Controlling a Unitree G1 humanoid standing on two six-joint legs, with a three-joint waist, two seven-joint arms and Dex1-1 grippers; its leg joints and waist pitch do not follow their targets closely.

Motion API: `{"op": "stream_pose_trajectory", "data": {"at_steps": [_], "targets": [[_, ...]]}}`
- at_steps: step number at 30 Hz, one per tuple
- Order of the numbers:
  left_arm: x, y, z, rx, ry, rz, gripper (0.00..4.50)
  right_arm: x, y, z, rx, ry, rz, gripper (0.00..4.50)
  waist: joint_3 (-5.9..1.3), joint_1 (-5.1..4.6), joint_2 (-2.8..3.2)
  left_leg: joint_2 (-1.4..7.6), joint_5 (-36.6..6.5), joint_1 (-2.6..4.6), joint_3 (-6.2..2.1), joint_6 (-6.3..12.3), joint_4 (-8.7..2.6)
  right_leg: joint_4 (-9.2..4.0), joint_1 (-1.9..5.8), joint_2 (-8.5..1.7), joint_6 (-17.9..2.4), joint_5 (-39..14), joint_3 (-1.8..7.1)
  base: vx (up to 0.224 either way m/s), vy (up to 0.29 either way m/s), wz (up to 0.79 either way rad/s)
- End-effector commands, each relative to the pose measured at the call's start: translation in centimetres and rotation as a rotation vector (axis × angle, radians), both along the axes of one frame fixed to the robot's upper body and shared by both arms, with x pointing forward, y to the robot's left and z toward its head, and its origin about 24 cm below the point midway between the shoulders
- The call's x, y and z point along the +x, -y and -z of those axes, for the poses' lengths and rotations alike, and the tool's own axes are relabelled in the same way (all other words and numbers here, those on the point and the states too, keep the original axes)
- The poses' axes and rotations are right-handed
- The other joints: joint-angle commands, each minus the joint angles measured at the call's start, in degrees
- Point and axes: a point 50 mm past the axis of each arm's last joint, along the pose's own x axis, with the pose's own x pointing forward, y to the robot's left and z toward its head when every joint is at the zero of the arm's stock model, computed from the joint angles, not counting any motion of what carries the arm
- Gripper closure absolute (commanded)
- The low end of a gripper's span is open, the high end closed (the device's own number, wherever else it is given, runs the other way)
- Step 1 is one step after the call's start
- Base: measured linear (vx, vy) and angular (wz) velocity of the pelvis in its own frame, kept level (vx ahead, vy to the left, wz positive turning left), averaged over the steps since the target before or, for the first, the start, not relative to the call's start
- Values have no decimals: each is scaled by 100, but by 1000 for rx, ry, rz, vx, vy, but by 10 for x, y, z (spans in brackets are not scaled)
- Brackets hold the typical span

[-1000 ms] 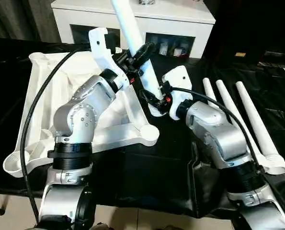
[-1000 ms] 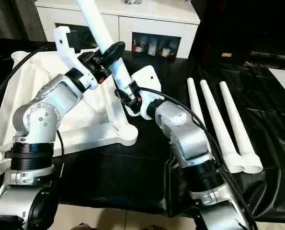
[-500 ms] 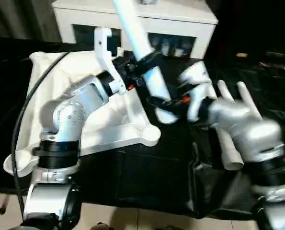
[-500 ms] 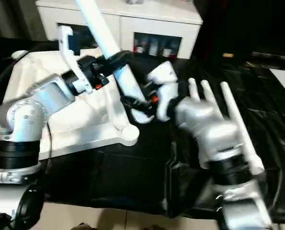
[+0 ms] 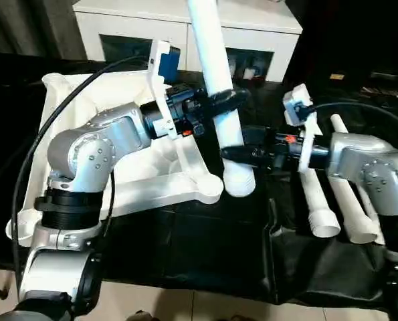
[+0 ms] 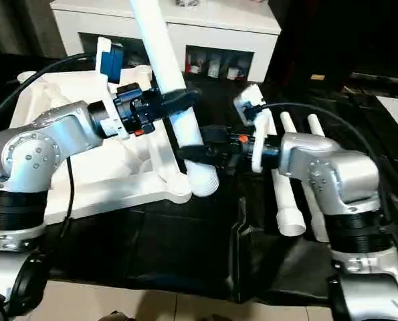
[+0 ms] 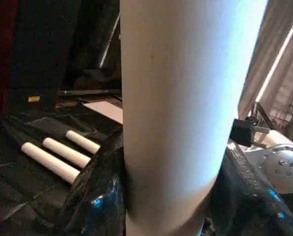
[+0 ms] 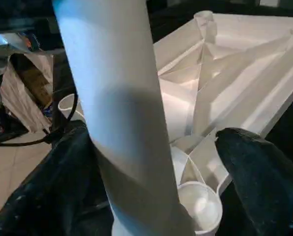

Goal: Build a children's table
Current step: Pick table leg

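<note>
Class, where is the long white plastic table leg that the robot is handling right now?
In the left eye view the long white plastic table leg stands near upright at centre, gripped by the left gripper, its flared end just beside the white ribbed tabletop's near corner socket.

Table (image 5: 205,247) draped in black sheeting, creased at the near edge. White tabletop (image 5: 85,127) lies on its left part, ribbed underside up, round corner sockets showing; nearest corner socket (image 5: 209,187) sits toward the middle. Three spare legs (image 5: 319,200) lie side by side on the right part, flared ends toward the near edge, well apart from the tabletop. Pale tiled floor (image 5: 185,304) below the near edge.
</note>
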Motion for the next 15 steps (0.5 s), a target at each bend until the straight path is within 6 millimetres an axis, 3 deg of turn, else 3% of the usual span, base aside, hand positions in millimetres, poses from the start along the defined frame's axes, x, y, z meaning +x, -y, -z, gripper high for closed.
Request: {"op": "stream_pose_trajectory", "data": {"at_steps": [1, 15], "targets": [[-4, 3, -8, -3, 27, 56, 266, -2, -1, -7, -15, 15, -27, 0, -447, 19, 12, 283, -157, 30, -78, 113, -364, -352, 381, -467, -1522, -238, 254, 0, 0, 0], [-3, 5, -4, 52, 38, 62, 266, -8, -15, -6, -54, 60, -115, 0, -443, 15, -8, 293, -179, 29, -82, 84, -369, -357, 376, -472, -1475, -346, 254, 0, 0, 0]]}}
